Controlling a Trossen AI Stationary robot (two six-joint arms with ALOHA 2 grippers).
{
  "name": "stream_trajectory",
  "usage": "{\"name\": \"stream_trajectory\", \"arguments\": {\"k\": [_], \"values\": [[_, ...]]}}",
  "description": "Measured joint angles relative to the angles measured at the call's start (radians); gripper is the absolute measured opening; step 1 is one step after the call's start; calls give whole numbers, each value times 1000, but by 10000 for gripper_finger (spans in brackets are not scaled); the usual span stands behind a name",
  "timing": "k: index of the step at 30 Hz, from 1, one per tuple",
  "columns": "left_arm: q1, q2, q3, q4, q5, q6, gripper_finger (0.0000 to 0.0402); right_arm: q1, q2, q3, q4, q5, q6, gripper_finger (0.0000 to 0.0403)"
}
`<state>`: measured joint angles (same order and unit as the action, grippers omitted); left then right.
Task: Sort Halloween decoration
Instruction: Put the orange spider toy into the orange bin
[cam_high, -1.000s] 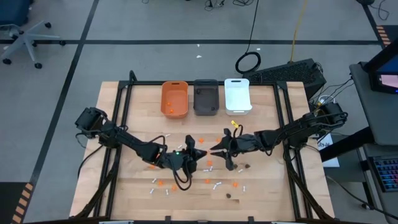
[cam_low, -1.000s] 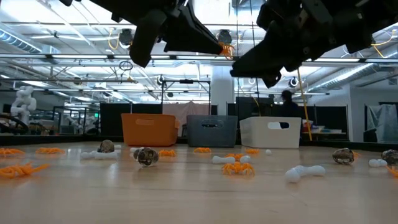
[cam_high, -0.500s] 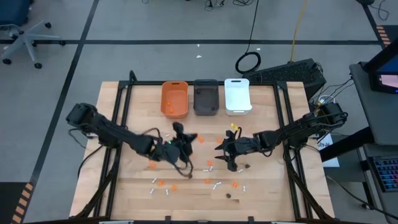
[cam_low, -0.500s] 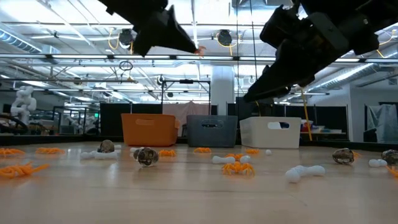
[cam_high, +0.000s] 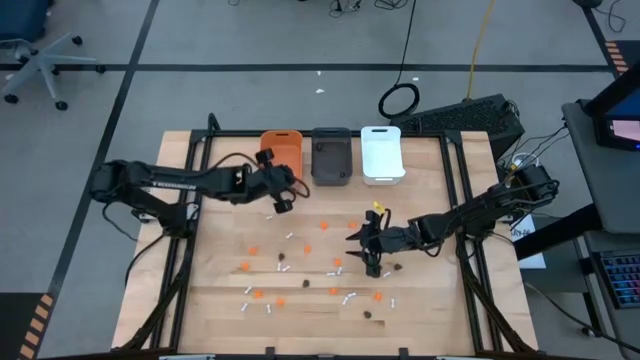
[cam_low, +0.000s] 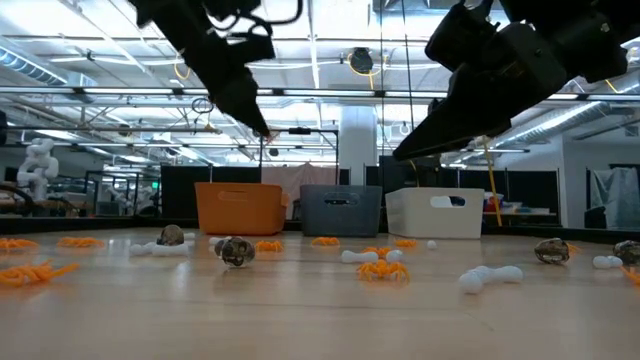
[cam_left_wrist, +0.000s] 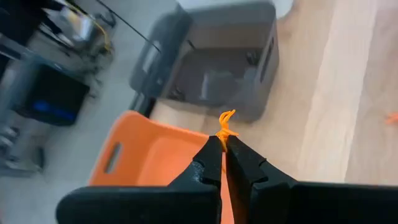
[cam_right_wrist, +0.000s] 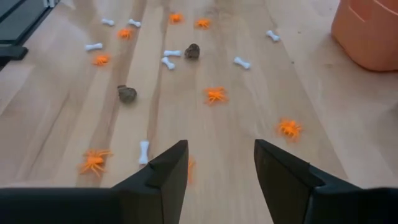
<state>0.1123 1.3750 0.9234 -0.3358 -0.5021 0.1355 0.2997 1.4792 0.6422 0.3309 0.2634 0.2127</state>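
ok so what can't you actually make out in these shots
- Inside of the orange plastic bin: high view, the left gripper and its arm cover much of it; low view shows only its wall.
- Tiny orange spider-like piece pinched in the left fingers: left wrist view, the fingers hide its lower part.
- Small orange piece under the open right gripper: right wrist view, one finger partly covers it.

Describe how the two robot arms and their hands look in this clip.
Both arms are dark, slim and jointed, with black cables looped along them. The left hand ends in two narrow black fingers tapering to a point. The right hand has two broad, flat, wedge-shaped black fingers. No markings are legible.
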Motion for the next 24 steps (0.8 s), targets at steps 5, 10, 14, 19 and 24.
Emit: {"name": "stream_trajectory", "arguments": {"k": [5, 10, 14, 19, 24], "values": [[45, 17, 0, 10, 18, -26, 6, 8, 0, 0, 0, -2, 2, 169], [69, 19, 0, 3, 32, -44, 6, 8, 0, 0, -2, 0, 3, 169], [94, 19, 0, -23, 38, -77, 6, 8, 0, 0, -2, 0, 3, 169], [148, 50, 0, -55, 38, -100, 6, 8, 0, 0, -4, 0, 3, 169], [196, 96, 0, -48, 63, -164, 6, 9, 0, -1, -8, 0, 14, 169]]}}
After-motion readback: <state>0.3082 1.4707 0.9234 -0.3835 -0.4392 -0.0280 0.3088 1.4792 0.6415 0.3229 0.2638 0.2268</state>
